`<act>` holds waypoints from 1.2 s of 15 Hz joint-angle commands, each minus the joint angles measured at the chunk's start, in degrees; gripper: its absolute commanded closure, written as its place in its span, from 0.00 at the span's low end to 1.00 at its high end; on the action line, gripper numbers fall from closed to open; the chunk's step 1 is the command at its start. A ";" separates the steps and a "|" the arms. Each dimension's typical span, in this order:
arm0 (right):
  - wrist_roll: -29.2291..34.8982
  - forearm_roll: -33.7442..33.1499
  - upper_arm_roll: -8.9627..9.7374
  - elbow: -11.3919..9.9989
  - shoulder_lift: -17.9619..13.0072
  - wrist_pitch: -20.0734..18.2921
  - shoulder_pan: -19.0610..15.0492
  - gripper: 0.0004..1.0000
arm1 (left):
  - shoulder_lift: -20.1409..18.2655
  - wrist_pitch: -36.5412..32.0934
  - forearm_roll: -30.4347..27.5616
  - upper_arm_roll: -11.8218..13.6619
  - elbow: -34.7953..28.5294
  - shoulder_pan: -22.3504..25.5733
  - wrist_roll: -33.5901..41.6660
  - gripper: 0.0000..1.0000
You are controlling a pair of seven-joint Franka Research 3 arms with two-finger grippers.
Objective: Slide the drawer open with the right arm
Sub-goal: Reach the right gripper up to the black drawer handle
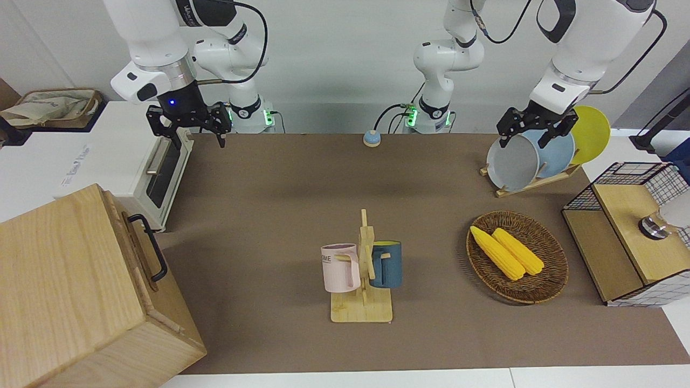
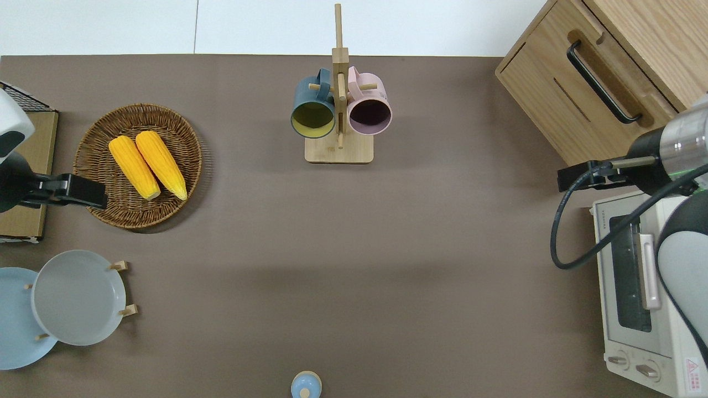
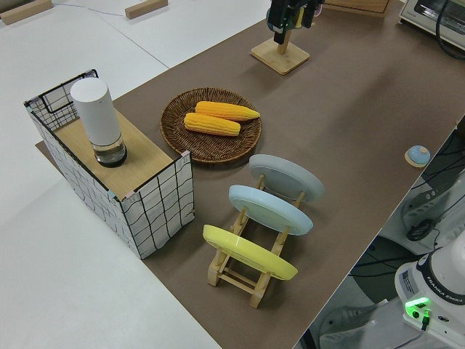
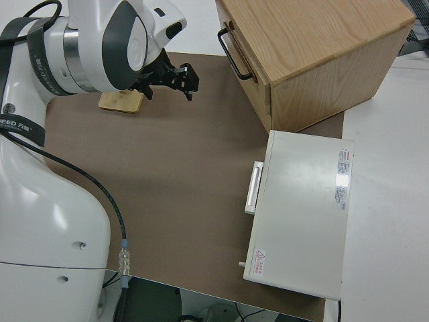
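Above brown mat, right tool (image 1: 197, 131) fingers apart; pale-wood drawer (image 1: 141, 253) shut, black bar handle (image 1: 147, 247).

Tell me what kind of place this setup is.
Most likely a robotics lab staged as a mock kitchen: two arms mounted at a table with a toaster oven, a mug rack, plates in a wooden rack and a basket of corn.

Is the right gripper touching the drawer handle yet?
Apart. The overhead view shows bare wood between the right gripper and the drawer's handle.
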 commanded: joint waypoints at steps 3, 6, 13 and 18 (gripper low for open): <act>-0.82 0.25 -0.45 1.62 0.48 -2.25 -0.38 0.01 | -0.25 -1.03 1.02 0.02 0.58 -0.39 -0.60 0.01; -0.73 0.25 -0.45 1.62 0.48 -2.60 -0.38 0.01 | -0.25 -1.03 1.02 0.02 0.49 -0.39 -0.60 0.01; -0.73 -3.61 0.34 2.85 0.48 -3.92 -0.03 0.01 | -0.25 -1.03 1.02 0.02 0.58 -0.39 -0.60 0.01; -0.64 -9.31 2.88 2.85 0.22 -4.71 0.06 0.01 | -0.25 -1.03 1.02 0.02 0.49 -0.39 -0.60 0.01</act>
